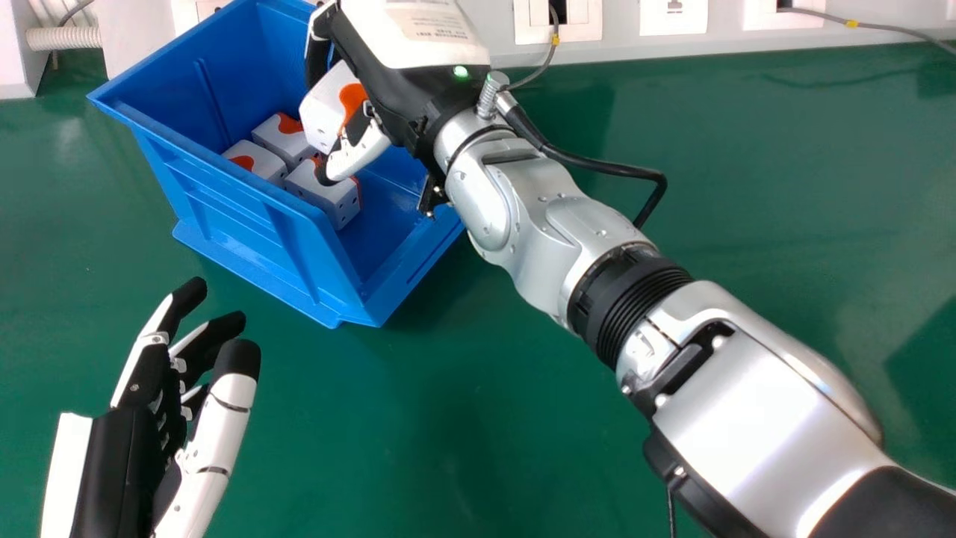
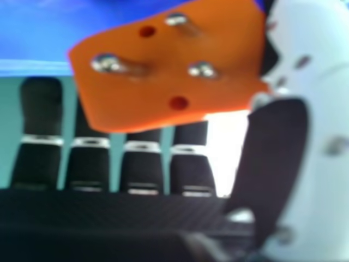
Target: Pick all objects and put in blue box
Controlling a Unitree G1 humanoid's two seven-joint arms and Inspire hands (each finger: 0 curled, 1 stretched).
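My right hand (image 1: 407,78) is over the blue box (image 1: 246,196), thumb and fingers around a white block (image 1: 320,112) with an orange part. In the right hand view, the block's orange face (image 2: 163,68), with metal screws and red holes, lies between the thumb and fingers of my right hand (image 2: 330,114). Several similar blocks rest inside the box, among them a left one (image 1: 256,160), a rear one (image 1: 281,138) and a front one (image 1: 328,191) below the thumb. My left hand (image 1: 123,456) is open at lower left, holding nothing.
The box stands on a green table (image 1: 463,418) near the wall. Sockets and cables line the back edge, with a ribbed hose (image 1: 63,37) at back left. My right forearm (image 1: 747,418) crosses the table diagonally from lower right, with a black cable looping beside its wrist.
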